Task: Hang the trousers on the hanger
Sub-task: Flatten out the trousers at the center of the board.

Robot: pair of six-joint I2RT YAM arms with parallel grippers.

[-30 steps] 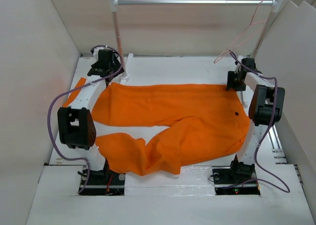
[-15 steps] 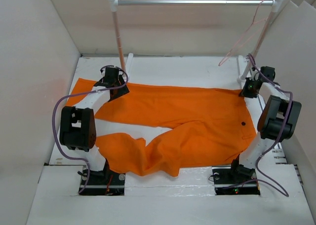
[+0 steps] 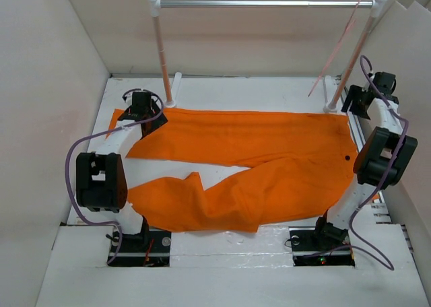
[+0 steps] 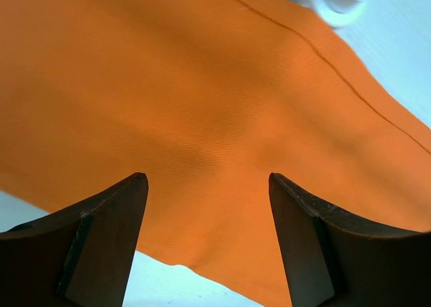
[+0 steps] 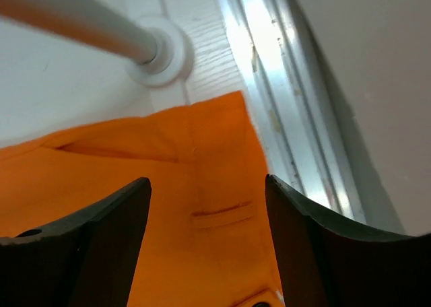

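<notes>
Fig.: trousers (image 3: 256, 142) laid out; left gripper (image 4: 207, 179) & right gripper (image 5: 207, 181) both spread, empty, over far edge. Rec.: pinch cloth deep at both ends, lift evenly toward hanger (image 3: 334, 49).

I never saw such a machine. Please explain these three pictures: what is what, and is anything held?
Two black and white robot arms stand at the near edge of a white table. The wide picture looks down from above and behind them. The other two come from wrist cameras; the dark shapes below are the fingers of the left tool and the right tool. Bright orange cloth trousers lie spread on the table. A thin pink wire hanger hangs from the silver rail. Both tools are open and hold nothing.
</notes>
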